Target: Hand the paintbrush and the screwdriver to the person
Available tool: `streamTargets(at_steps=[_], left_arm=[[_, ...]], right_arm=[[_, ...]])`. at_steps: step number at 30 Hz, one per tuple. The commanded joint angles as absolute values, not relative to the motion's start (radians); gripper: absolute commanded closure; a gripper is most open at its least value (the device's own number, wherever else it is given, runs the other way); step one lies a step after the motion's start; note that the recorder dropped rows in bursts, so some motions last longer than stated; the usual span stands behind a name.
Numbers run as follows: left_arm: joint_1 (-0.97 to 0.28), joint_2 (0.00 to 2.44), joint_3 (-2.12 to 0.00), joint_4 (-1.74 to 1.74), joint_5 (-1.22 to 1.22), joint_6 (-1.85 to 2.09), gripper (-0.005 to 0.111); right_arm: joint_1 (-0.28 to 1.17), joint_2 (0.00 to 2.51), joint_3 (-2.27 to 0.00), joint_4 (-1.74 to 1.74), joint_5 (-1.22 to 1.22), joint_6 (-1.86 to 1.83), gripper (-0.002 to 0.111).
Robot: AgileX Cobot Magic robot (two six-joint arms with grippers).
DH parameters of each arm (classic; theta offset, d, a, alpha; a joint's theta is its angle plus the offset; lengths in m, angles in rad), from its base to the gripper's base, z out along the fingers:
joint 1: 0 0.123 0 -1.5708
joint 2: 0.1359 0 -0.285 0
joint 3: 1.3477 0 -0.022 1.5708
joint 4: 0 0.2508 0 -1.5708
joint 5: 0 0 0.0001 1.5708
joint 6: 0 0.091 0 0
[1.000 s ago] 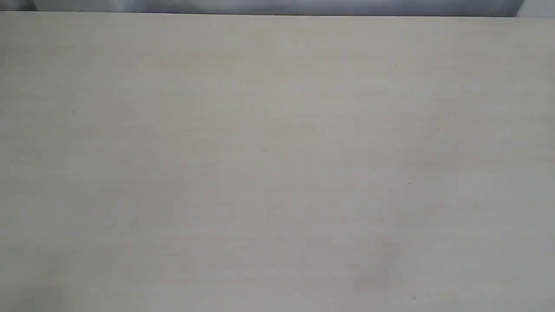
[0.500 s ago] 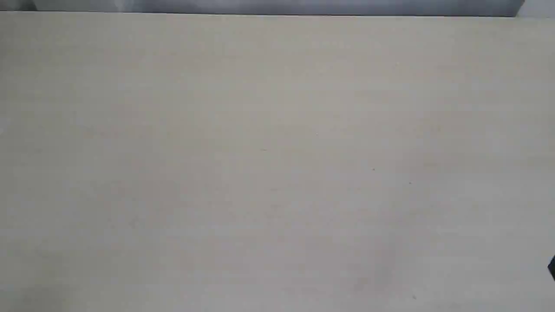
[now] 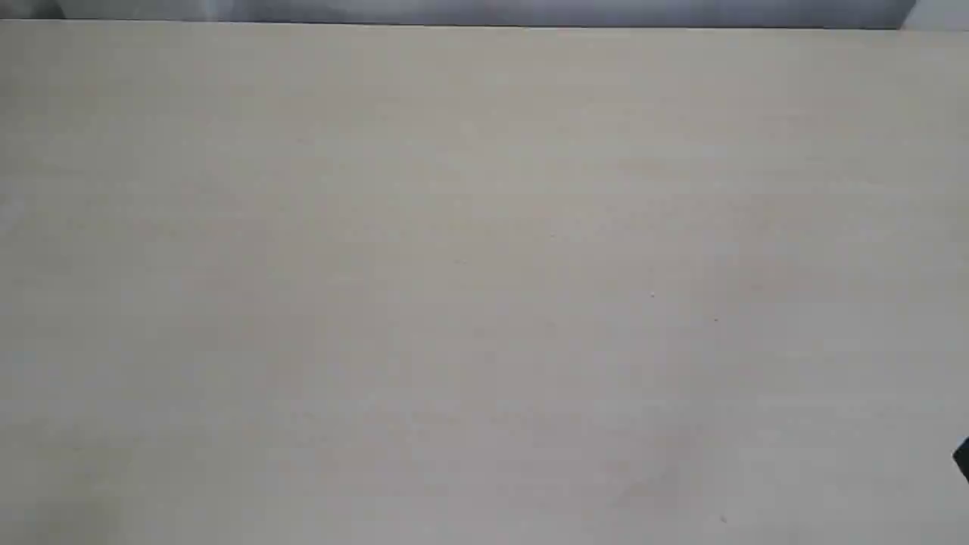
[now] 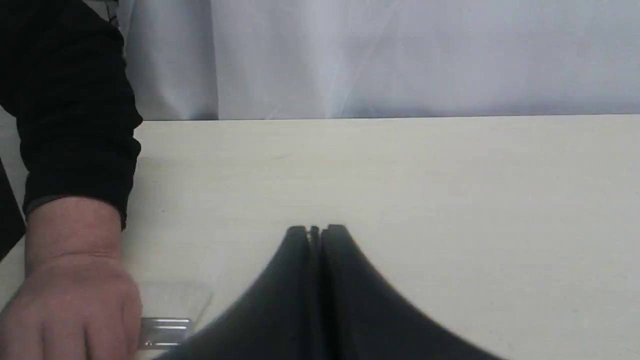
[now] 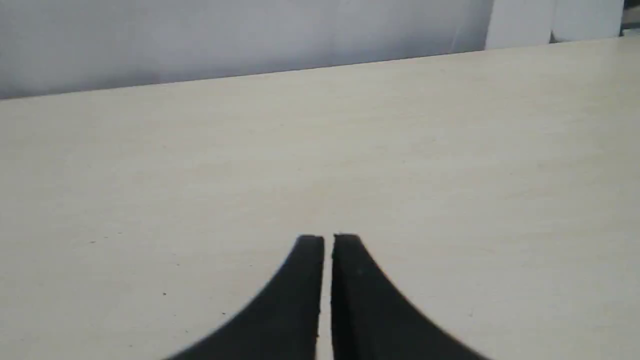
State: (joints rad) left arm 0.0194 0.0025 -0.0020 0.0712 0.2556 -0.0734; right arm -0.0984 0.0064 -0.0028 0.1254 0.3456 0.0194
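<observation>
In the left wrist view the person's hand (image 4: 70, 300), with a dark sleeve cuff (image 4: 75, 150), rests on the pale table. The paintbrush shows only as its silver ferrule (image 4: 165, 331) and faint whitish bristles (image 4: 175, 300) sticking out beside the fingers; the handle is hidden under the hand. My left gripper (image 4: 315, 230) is shut and empty, held well above the table. My right gripper (image 5: 327, 239) hovers well above bare table, its jaws nearly touching with nothing between them. The screwdriver is out of view.
The exterior view holds only the pale tabletop (image 3: 484, 272), its far edge (image 3: 484, 26) against a grey-white backdrop, and a black arm part (image 3: 962, 458) poking in at the right border.
A black part of the right arm has entered the exterior view at the right border and crept slightly upward. Nothing else on the table differs.
</observation>
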Motion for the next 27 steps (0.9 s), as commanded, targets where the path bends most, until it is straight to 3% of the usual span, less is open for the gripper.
streamTargets(at_steps=[1, 27], left_arm=[[0.011, 0.0, 0.0, 0.068, 0.25, -0.075, 0.107], [0.011, 0.0, 0.0, 0.07, 0.249, -0.075, 0.107]], right_arm=[[-0.102, 0.0, 0.0, 0.164, 0.347, 0.023, 0.104], [-0.102, 0.0, 0.0, 0.149, 0.352, -0.195, 0.104]])
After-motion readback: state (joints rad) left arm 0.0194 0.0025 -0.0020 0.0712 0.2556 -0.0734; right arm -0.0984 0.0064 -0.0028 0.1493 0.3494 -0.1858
